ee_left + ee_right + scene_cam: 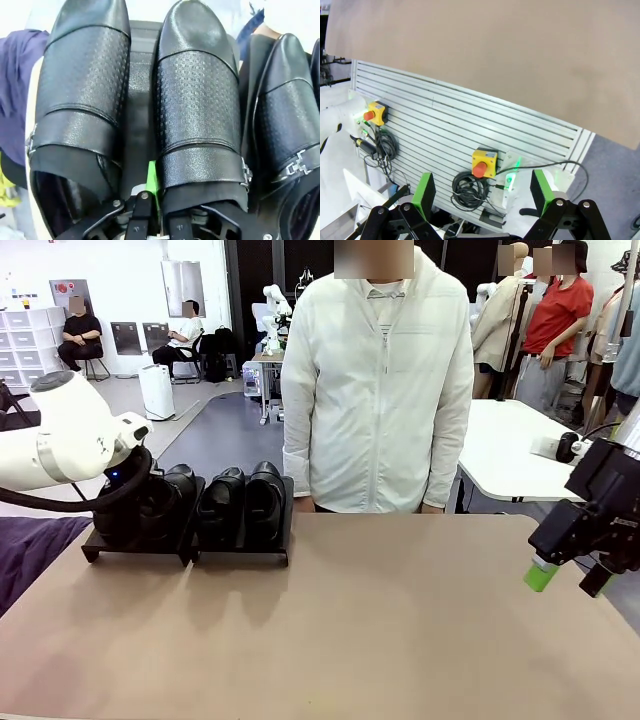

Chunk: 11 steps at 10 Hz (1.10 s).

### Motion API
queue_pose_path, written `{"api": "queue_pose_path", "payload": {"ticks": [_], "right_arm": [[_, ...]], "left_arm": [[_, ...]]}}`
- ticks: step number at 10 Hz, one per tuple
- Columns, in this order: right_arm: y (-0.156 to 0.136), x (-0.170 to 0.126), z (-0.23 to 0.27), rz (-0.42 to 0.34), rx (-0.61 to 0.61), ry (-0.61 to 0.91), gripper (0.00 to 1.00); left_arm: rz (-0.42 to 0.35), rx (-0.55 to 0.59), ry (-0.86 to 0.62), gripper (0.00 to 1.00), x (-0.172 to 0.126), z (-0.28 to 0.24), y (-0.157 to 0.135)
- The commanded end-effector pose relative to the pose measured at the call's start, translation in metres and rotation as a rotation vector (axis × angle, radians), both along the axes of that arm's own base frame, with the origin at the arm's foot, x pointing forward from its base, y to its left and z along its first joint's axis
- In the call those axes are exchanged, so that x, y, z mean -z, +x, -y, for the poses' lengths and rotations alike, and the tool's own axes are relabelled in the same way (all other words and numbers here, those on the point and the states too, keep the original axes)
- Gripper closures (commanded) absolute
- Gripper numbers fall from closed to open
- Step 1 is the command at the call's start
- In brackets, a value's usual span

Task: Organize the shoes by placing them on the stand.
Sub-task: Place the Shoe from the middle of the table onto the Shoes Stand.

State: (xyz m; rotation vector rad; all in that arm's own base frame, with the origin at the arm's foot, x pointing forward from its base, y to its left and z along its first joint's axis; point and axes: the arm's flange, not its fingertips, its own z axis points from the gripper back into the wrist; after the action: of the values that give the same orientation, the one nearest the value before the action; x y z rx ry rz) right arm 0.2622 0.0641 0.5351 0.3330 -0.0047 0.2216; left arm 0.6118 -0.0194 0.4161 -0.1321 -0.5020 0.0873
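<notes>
The stand (240, 552) is at the table's far left, with black shoes in a row on it. Three shoes (222, 502) show beside my left arm (70, 445), which hangs over the left panel and hides its gripper. In the left wrist view, two embossed shoes lie toe-away on the stand (141, 95), and a third (285, 115) lies to the right. My left gripper (156, 189) is shut on the collar wall of the middle shoe (197, 100), its green pad between the two shoes. My right gripper (566, 580) (482, 194) hangs open and empty off the table's right edge.
A person in a white jacket (375, 390) stands at the far side, close to the stand. A purple cloth (30, 540) lies at the left edge. Below the right gripper are the table's slatted side panel (470, 125) and yellow stop buttons (484, 162).
</notes>
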Motion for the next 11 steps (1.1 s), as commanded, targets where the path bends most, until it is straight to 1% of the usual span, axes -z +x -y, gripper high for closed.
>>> {"api": "queue_pose_path", "payload": {"ticks": [1,2,3,5,7,9,11], "right_arm": [[0.001,-0.004,0.002,-0.005,-0.011,-0.001,0.00],[0.001,-0.004,0.002,-0.005,-0.011,-0.001,0.00],[0.001,-0.004,0.002,-0.005,-0.011,-0.001,0.00],[0.001,-0.004,0.002,-0.005,-0.011,-0.001,0.00],[0.001,-0.004,0.002,-0.005,-0.011,-0.001,0.00],[0.001,-0.004,0.002,-0.005,-0.011,-0.001,0.00],[0.001,-0.004,0.002,-0.005,-0.011,-0.001,0.00]], "left_arm": [[0.051,-0.018,0.000,0.36,-0.005,0.002,0.008],[0.087,-0.031,-0.009,0.00,-0.005,0.001,0.009],[0.108,-0.048,-0.022,0.00,-0.004,0.002,0.009],[0.104,-0.048,-0.022,0.00,-0.005,0.003,0.008],[0.113,-0.031,-0.017,0.00,-0.012,0.004,0.002],[0.118,0.004,-0.016,0.00,-0.026,0.008,-0.010],[0.128,0.074,-0.040,0.00,-0.046,0.013,-0.028]]}}
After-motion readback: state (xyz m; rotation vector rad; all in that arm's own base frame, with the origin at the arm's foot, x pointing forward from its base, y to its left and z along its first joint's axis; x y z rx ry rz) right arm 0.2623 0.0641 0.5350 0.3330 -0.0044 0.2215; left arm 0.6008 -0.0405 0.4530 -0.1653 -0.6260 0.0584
